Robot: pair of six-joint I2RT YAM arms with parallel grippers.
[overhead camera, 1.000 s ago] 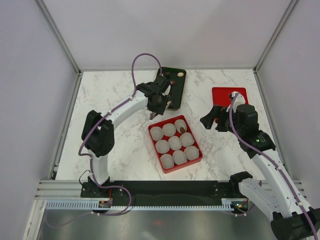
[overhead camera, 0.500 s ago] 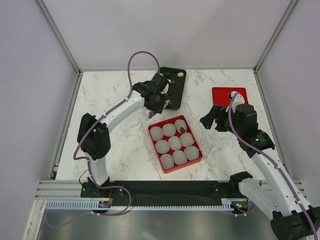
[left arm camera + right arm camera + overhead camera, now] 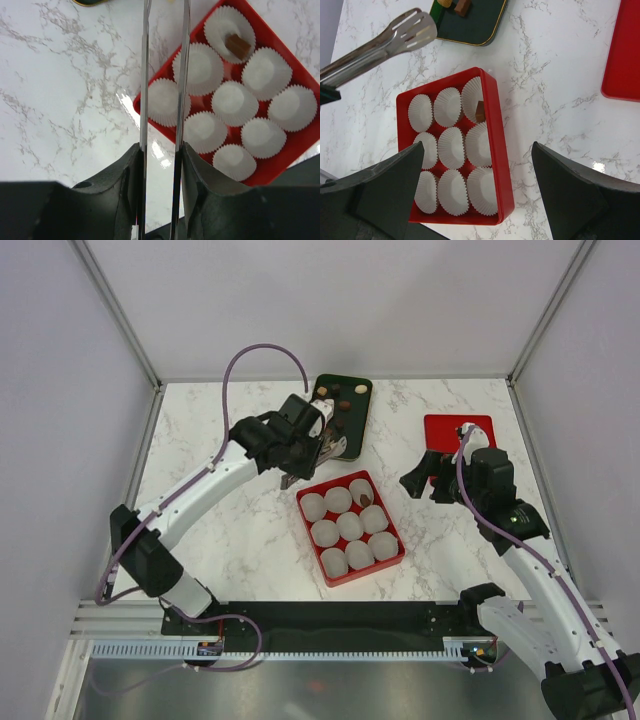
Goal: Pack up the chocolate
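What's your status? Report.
Left gripper shut on tongs, tongs empty. Right gripper open. One chocolate in cup, other chocolates on dark tray. Nothing blocking.

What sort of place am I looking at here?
Probably a robotics lab test cell: white panels in an aluminium frame, a left arm and right arm bolted to a base rail, and a marble-pattern tabletop with a red tray.

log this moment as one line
left gripper: shut on tongs, tongs empty | right gripper: jaws open, empty | red box: one chocolate in nine cups | dark tray: loose pieces
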